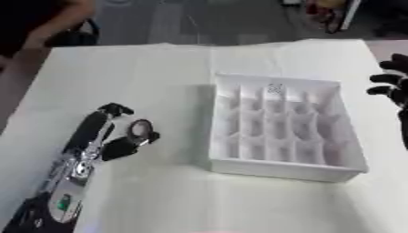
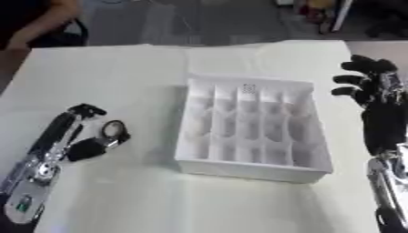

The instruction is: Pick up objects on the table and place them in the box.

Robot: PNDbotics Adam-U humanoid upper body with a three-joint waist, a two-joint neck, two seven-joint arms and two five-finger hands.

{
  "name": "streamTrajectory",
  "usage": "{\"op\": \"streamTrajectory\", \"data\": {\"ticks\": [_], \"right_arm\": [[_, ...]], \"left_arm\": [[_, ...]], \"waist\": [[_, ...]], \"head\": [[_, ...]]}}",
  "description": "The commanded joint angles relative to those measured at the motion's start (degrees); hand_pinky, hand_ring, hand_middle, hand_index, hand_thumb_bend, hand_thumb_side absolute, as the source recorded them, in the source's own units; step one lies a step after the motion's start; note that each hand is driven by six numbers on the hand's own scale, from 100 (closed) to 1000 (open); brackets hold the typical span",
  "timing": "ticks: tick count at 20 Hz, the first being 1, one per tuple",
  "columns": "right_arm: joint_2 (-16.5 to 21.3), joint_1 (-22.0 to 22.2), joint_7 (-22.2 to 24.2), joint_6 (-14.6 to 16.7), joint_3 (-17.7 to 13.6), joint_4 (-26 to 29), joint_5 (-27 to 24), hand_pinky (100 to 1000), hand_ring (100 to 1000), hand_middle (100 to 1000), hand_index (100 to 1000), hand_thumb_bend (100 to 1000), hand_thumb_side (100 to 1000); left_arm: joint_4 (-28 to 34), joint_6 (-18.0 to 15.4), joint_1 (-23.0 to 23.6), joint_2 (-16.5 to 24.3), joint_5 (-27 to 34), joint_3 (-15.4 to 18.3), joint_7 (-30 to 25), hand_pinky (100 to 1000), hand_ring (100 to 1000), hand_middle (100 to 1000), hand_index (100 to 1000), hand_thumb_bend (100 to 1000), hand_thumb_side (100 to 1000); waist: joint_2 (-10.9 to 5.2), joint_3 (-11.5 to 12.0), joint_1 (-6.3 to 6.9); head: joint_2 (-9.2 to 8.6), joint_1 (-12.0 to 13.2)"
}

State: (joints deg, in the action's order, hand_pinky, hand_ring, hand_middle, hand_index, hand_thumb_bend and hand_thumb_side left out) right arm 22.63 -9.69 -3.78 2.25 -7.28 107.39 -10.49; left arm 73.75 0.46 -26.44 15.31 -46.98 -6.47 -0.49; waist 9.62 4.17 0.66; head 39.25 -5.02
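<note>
Small dark ring-shaped object (image 1: 140,129) (oval loop w/ pale centre, can't tell what it is) sits at the left hand (image 1: 119,144), between thumb and fingers. Thumb tip is curled against the ring's near edge, fingers stop short of it w/ a gap between. Not pinched yet, hand still open around it. Whether it's off the white tabletop (image 1: 119,77) yet I can't tell.

White plastic box w/ grid of small compartments (image 2: 263,170) lies off to the inner side of the left hand, near but not touching, and between the two hands. Most compartments read empty; a small greyish item (image 2: 248,88) shows in a far-row cell, too faint to name.

Right hand (image 2: 370,86) is on the box's far side from the left, just beyond its right wall, fingers curled a bit and spread, holding nothing, idle.

Step in hand, as I read it: grasp phase on the ring, transfer not begun. Next move likely calls for: close the pinch, lift clear of the table, carry inward over the box's near-left wall, line up over one cell, then let go. Risk: a thin ring could pivot or slip from the pinch during the lift.
</note>
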Motion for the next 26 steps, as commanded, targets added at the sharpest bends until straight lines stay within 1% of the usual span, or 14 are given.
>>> {"op": "streamTrajectory", "data": {"ticks": [1, 12, 26], "right_arm": [[0.54, -0.15, 0.13, 0.07, -0.55, 0.83, 0.17, 596, 666, 709, 811, 100, 999], [0.53, -0.14, 0.12, 0.06, -0.61, 0.84, 0.18, 596, 667, 709, 811, 100, 999], [0.37, -0.09, 0.15, 0.04, -0.64, 0.81, 0.03, 596, 667, 709, 810, 100, 998]], "left_arm": [[0.60, 0.09, -0.94, 1.22, -1.36, -0.29, -0.48, 843, 812, 780, 795, 815, 663], [1.92, 0.92, -1.03, 2.73, -7.11, -0.61, -2.83, 846, 811, 781, 766, 803, 659], [0.56, 0.71, -1.12, 2.18, -6.76, -1.12, -3.54, 846, 811, 780, 755, 756, 660]], "waist": [[-0.84, -0.13, -0.01], [-0.85, -0.22, 0.07], [-0.83, -0.33, 0.07]], "head": [[-0.72, 0.07], [-0.69, 0.02], [-0.72, 0.08]]}}
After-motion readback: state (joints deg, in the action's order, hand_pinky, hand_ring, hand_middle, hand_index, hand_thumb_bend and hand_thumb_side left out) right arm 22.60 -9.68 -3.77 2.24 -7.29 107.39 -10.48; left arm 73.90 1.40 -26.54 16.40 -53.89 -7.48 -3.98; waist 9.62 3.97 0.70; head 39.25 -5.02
